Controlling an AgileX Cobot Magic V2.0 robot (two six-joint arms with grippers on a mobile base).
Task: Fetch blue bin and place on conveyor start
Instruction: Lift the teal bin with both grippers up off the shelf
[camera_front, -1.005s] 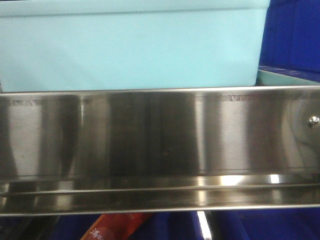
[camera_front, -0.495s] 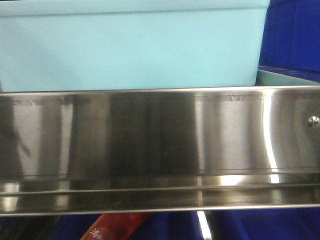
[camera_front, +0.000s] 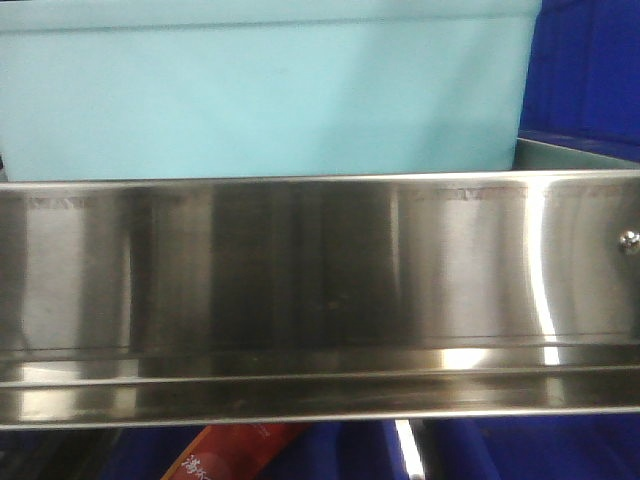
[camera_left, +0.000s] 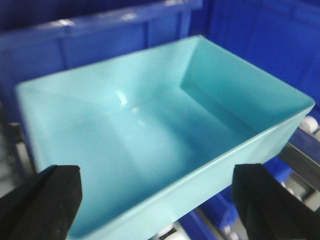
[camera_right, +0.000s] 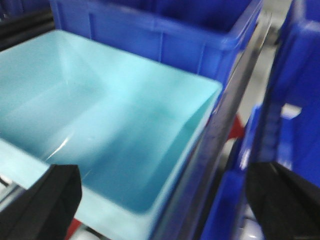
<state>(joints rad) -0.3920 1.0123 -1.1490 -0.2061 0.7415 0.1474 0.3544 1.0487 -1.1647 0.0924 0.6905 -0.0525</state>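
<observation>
Jaws wide apart on left end effector (camera_left: 155, 175) and right end effector (camera_right: 162, 175), gripping nothing. Beneath both, blue bin (camera_left: 150, 125), open-topped, resting just behind stainless shelf rail (camera_front: 320, 270). Dark blue bins (camera_right: 165, 30) close behind and beside it. Conveyor out of view.

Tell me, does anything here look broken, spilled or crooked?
Nothing stands out. The light aqua-blue plastic tub sits level and empty, with no visible damage, behind the shiny stainless steel rail. Dark blue plastic bins stand around it. No spills show.
</observation>
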